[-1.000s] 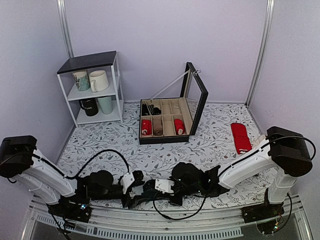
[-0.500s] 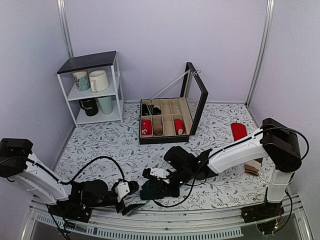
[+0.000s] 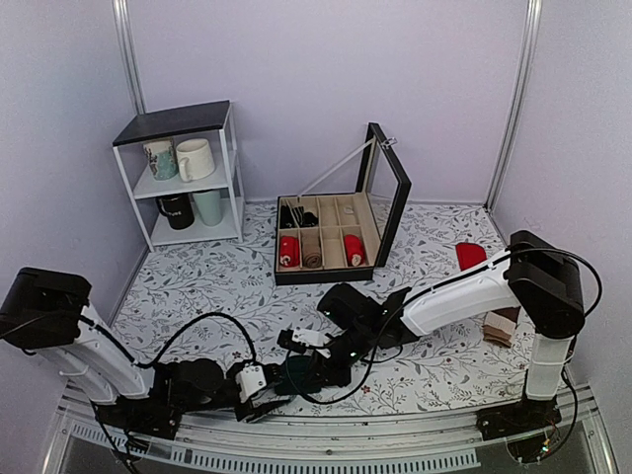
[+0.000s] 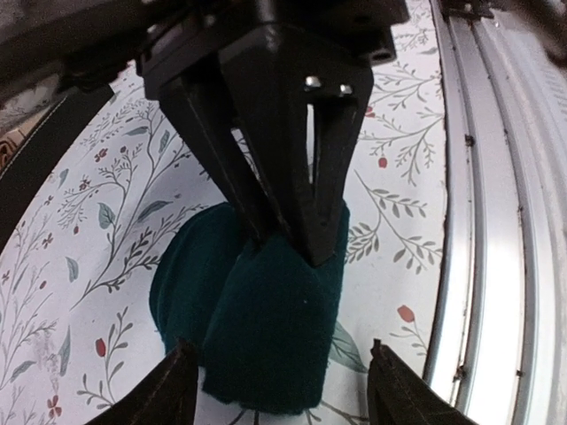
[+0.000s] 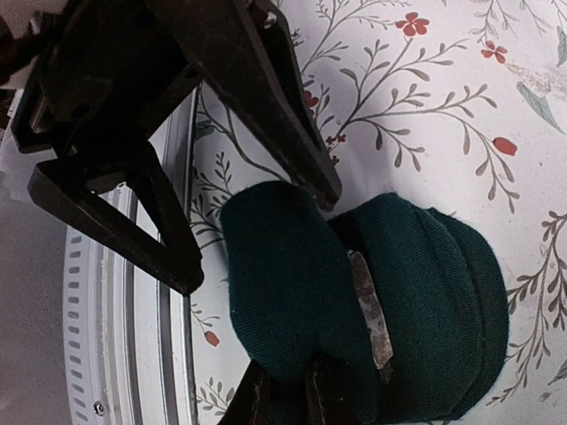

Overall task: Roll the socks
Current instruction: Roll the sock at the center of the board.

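Two grippers crowd one small spot at the near edge of the table (image 3: 227,286). The socks (image 4: 266,336) lie there as a thick dark teal roll on the flowered cloth, just beside the metal rail (image 4: 496,221) that runs along the front, with only a thin strip of cloth between roll and rail. The right gripper (image 4: 292,239) stands over the roll, fingers drawn narrow and pinching its top fold. The left gripper (image 4: 282,397) sits low on the rail side, fingers spread wide with the roll between them. Whether they touch it I cannot tell. Towards the back there is far more room, since bare cloth stretches from the roll to the front wall of the open box (image 3: 321,275). The red socks (image 3: 472,257) and the beige-and-brown socks (image 3: 502,328) lie well apart near the right edge. The shelf (image 3: 183,123) keeps to the far left corner.
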Robot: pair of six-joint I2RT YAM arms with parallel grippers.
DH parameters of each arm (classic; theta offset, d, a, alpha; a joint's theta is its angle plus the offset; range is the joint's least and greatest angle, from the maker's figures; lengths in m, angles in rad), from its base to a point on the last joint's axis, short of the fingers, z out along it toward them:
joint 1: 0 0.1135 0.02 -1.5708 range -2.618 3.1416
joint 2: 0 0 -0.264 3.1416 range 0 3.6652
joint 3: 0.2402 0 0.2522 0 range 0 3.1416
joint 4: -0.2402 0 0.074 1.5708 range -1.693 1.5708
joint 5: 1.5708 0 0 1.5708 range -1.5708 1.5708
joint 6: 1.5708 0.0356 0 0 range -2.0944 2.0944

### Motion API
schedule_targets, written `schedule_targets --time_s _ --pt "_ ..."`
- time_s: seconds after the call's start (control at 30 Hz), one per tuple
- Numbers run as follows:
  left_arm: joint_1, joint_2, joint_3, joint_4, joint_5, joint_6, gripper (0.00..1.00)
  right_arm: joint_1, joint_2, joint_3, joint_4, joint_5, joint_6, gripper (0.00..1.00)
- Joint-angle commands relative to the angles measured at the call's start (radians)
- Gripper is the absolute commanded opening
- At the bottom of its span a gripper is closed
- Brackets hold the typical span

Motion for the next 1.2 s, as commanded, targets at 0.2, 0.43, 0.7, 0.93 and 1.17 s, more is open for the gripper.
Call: schedule_targets --time_s 0.2,0.43,0.7,0.93,1.17 --pt "-0.016 0.109 0.048 0.118 0.007 0.029 0.33 0.007 0.117 -0.063 -0.258 0.074 0.024 0.12" --pt "-0.005 0.136 0.052 0.108 0.031 -0.016 0.0 0.0 0.129 -0.052 -0.266 0.058 0.03 0.12" --pt "0.039 0.15 0.043 0.05 0.103 -0.23 0.0 0.001 0.097 -0.057 -0.185 0.043 0.027 0.24" --pt "0.066 0.115 0.036 -0.056 0.204 -0.368 0.0 0.001 -0.009 -0.125 0.035 0.095 0.046 0.44" --pt "0.11 0.186 0.06 -0.112 0.294 -0.426 0.0 0.038 -0.211 -0.353 0.465 0.282 -0.121 0.55"
